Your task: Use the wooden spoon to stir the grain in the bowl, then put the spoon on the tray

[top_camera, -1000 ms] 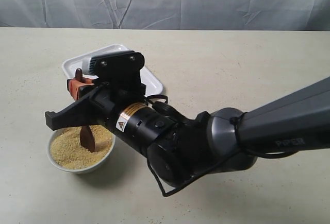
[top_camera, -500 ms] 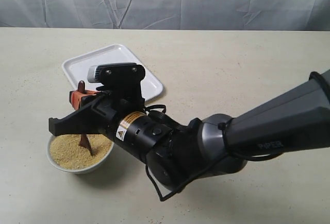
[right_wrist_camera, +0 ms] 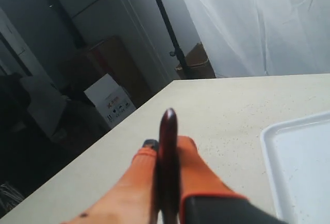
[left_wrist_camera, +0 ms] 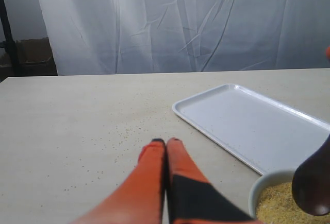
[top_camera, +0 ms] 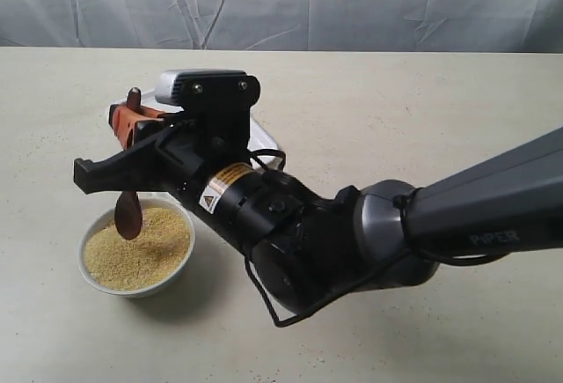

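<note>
My right gripper (top_camera: 106,147) (right_wrist_camera: 167,144) is shut on the wooden spoon (top_camera: 128,214) (right_wrist_camera: 168,157), holding it upright by the handle. The dark oval spoon bowl hangs just above the back part of the white bowl (top_camera: 132,290), clear of the yellow grain (top_camera: 145,246). The white tray (top_camera: 261,141) lies behind the bowl, mostly hidden by the arm; it shows in part in the left wrist view (left_wrist_camera: 258,126). My left gripper (left_wrist_camera: 165,141) is shut with nothing in it, well above the table beside the bowl (left_wrist_camera: 260,188). It does not show in the exterior view.
The right arm (top_camera: 352,242) reaches across the table from the right, covering the middle. Loose grains (left_wrist_camera: 118,131) are scattered on the beige tabletop near the tray. A white curtain (top_camera: 352,4) hangs behind the far edge.
The right gripper has risen and lifted the spoon out of the grain. The spoon bowl, dipped in the mound before, now hangs above the bowl's back part.
</note>
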Action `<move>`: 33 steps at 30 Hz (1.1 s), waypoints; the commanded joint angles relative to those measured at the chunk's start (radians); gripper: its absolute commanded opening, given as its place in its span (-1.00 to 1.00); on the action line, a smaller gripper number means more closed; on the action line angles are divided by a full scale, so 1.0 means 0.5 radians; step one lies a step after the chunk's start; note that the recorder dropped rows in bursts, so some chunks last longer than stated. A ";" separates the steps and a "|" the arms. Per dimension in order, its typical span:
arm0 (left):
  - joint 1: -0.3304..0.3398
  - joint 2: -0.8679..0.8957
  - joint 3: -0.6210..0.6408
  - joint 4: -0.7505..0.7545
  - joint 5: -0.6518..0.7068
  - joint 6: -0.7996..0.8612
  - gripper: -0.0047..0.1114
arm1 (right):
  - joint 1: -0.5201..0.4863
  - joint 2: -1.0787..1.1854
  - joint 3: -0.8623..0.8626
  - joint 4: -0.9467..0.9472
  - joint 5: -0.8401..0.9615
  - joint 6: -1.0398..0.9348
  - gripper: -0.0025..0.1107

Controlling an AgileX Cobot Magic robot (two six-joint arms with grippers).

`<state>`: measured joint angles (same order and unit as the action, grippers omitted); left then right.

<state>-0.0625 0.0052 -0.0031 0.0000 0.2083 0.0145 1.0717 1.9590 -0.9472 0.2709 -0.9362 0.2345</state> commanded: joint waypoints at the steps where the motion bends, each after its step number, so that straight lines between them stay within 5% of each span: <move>1: 0.001 -0.010 0.006 0.000 -0.013 -0.011 -0.92 | 0.009 -0.021 -0.086 -0.169 0.098 0.134 -0.97; 12: 0.001 -0.010 0.006 0.000 -0.013 -0.011 -0.92 | 0.009 0.171 -0.153 -0.063 0.379 0.140 -0.97; 17: 0.001 -0.010 0.006 0.000 -0.013 -0.011 -0.92 | 0.009 0.058 -0.153 0.156 0.178 -0.114 -0.97; 28: 0.001 -0.010 0.006 0.000 -0.013 -0.011 -0.92 | 0.009 -0.016 -0.153 0.613 0.307 -0.811 -0.97; 33: 0.001 -0.010 0.006 0.000 -0.013 -0.011 -0.92 | 0.013 0.080 -0.153 0.607 0.395 -0.830 -0.97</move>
<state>-0.0625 0.0052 -0.0031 0.0000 0.2083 0.0145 1.0793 1.9748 -1.0216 0.5792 -0.7714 -0.1610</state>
